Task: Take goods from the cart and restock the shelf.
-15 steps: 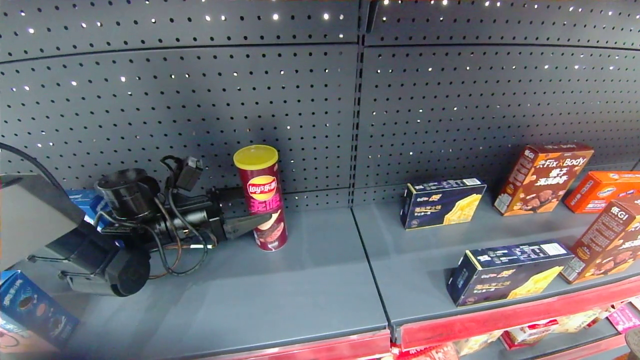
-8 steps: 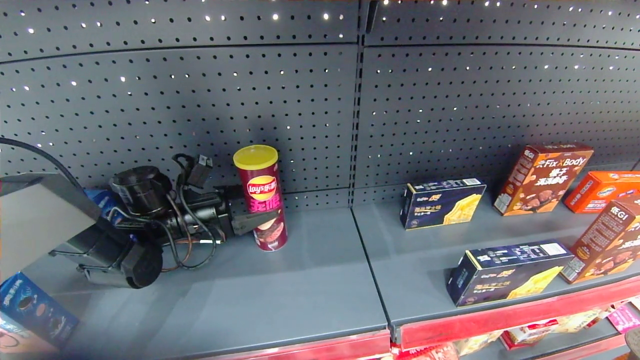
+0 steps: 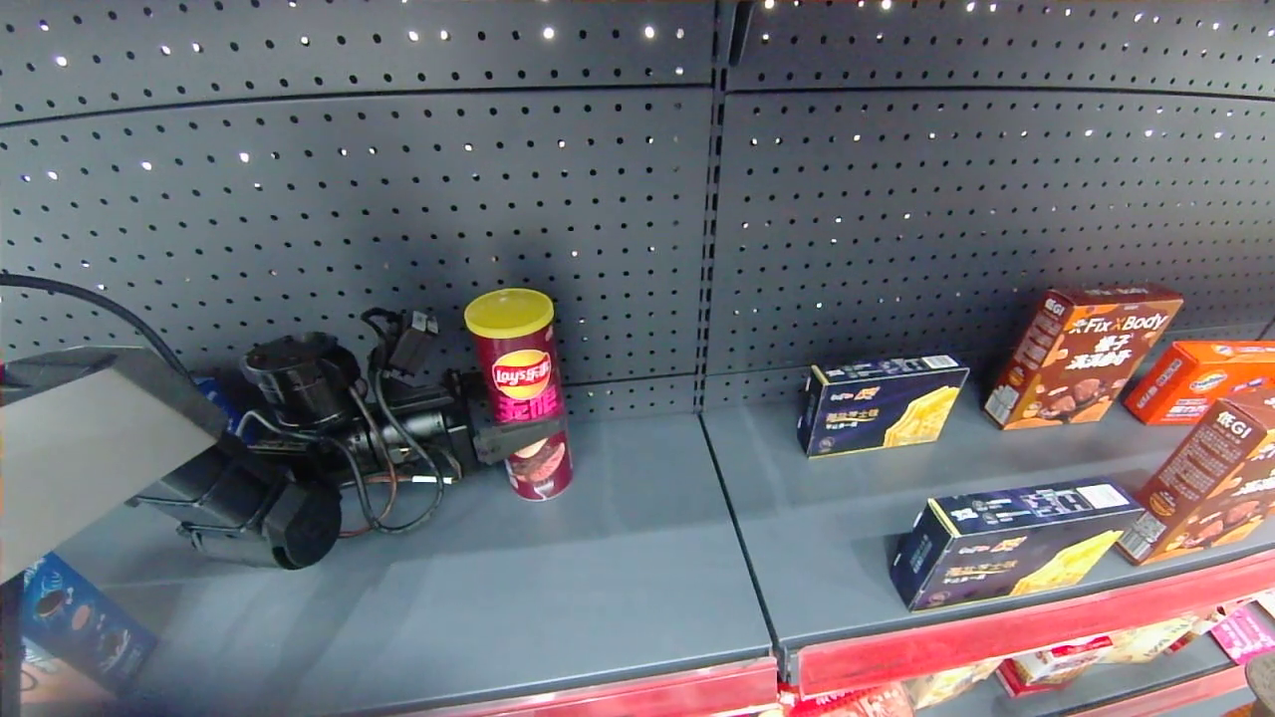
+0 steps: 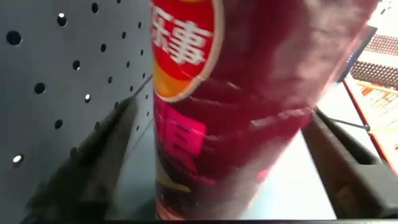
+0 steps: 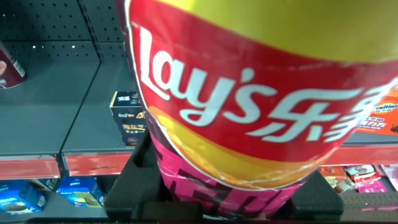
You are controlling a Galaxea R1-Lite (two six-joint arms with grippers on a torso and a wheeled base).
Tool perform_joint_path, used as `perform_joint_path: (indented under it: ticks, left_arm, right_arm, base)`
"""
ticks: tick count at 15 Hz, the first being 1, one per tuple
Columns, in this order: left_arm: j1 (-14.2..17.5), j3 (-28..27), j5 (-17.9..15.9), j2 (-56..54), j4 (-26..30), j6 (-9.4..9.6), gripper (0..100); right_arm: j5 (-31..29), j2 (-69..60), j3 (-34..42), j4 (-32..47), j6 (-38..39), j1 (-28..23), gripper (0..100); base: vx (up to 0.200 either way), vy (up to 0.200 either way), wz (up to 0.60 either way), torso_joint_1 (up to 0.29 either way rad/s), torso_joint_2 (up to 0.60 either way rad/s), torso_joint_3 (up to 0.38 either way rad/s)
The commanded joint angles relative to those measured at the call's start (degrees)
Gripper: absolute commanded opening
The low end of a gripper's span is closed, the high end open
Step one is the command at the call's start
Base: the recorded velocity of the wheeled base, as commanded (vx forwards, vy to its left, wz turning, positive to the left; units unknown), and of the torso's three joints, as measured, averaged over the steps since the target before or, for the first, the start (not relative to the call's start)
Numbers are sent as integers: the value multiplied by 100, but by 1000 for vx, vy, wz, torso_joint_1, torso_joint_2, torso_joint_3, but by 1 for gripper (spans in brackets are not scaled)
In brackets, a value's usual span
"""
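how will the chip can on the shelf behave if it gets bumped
The chip can stands tall on a narrow base, so a high nudge could tip it. Being round, it would likely roll once down. Its glossy wall may slip in the left gripper.

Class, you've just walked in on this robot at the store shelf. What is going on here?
The left gripper straddles an upright chip can standing on the grey shelf close to the pegboard. The left wrist view shows a gap beside one finger, so it looks open. The right gripper holds a second chip can, farther back from the shelf. Snack boxes sit on the shelf's right section.
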Motion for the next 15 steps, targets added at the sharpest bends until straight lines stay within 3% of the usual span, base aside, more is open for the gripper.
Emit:
perform_joint_path:
  ticks: [1, 7, 15]
  left_arm:
    - [-19, -59, -2, 31, -28, -63, 0]
    - [-28, 311, 7, -285, -80, -46, 0]
    - [-28, 1822, -11, -1147, -1082, -46, 0]
  right_arm:
    - [2, 68, -4, -8, -1, 10, 0]
    - [-7, 94, 84, -8, -1, 142, 0]
    - [-16, 76, 101, 1, 8, 133, 0]
  base:
    - [0, 0, 0, 0, 0, 0]
    - [0, 0, 0, 0, 0, 0]
    - [0, 0, 0, 0, 0, 0]
